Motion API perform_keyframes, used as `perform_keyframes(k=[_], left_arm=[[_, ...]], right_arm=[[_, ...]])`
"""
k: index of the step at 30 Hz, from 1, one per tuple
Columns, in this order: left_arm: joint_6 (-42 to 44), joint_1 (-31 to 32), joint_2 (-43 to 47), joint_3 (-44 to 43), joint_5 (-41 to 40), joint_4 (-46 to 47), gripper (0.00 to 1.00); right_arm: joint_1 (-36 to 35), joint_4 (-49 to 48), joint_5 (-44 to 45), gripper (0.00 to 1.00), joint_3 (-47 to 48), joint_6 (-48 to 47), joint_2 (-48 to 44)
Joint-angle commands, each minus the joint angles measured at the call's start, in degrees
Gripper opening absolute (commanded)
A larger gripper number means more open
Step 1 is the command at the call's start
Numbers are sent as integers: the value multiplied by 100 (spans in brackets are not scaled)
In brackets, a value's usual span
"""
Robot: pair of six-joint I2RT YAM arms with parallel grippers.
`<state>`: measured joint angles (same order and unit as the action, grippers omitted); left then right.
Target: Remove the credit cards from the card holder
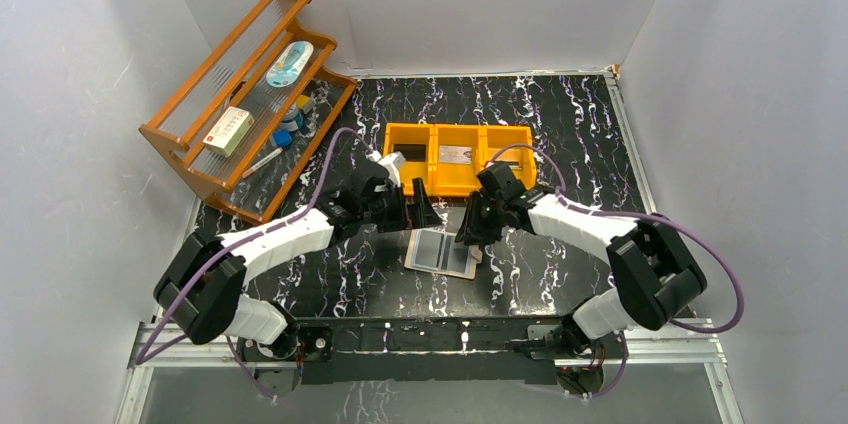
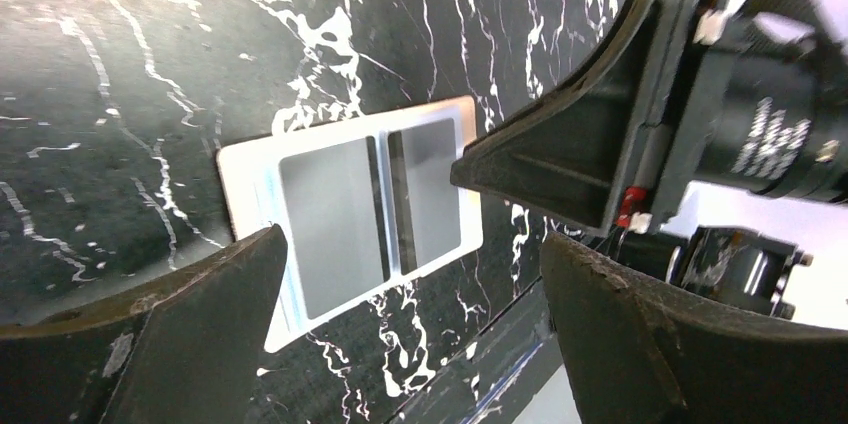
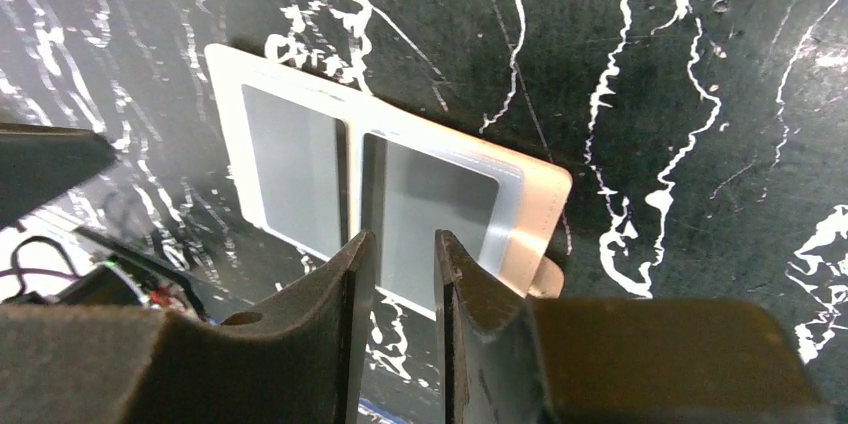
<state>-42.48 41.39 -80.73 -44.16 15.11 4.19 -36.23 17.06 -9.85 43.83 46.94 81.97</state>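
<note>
The card holder (image 1: pixel 443 252) lies open and flat on the black marbled table, with a beige rim and two shiny grey-blue sleeve panels. It also shows in the left wrist view (image 2: pixel 350 214) and in the right wrist view (image 3: pixel 300 169), with its small tab (image 3: pixel 545 279) at one edge. I cannot tell whether cards sit in the sleeves. My left gripper (image 1: pixel 420 212) (image 2: pixel 412 244) is wide open and empty, just above the holder's far left side. My right gripper (image 1: pixel 468 234) (image 3: pixel 402 236) hovers over the holder's right edge, its jaws a narrow gap apart with nothing between them.
An orange three-compartment tray (image 1: pixel 458 134) stands just behind the grippers, with a dark card (image 1: pixel 413 157) and a silvery card (image 1: pixel 455 154) in it. An orange wire rack (image 1: pixel 250 104) with small items stands at the back left. The right arm's wrist (image 2: pixel 650 124) is close to the left gripper.
</note>
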Motion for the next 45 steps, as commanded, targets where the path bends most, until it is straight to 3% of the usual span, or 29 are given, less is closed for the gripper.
perform_keyframes(k=[1, 4, 9, 15, 19, 30, 36, 45], left_arm=[[-295, -338, 556, 239, -328, 331, 98], [-390, -533, 778, 434, -379, 537, 98], [-334, -707, 868, 660, 282, 1128, 98], [-81, -671, -321, -71, 1687, 829, 81], [201, -449, -837, -421, 2120, 643, 72], [314, -12, -1643, -708, 1737, -230, 62], [537, 69, -2040, -876, 2218, -161, 55], [601, 163, -2098, -1082, 2119, -342, 54]], right_arm=[[-107, 469, 420, 36, 318, -277, 266], [-162, 743, 773, 35, 368, -262, 383], [-169, 898, 1017, 35, 283, -229, 434], [-168, 726, 922, 33, 103, -127, 593], [-171, 670, 957, 32, 59, -58, 622], [-170, 376, 661, 29, -84, 9, 739], [-172, 270, 616, 29, -127, 71, 733], [-168, 223, 576, 29, -130, 106, 733]])
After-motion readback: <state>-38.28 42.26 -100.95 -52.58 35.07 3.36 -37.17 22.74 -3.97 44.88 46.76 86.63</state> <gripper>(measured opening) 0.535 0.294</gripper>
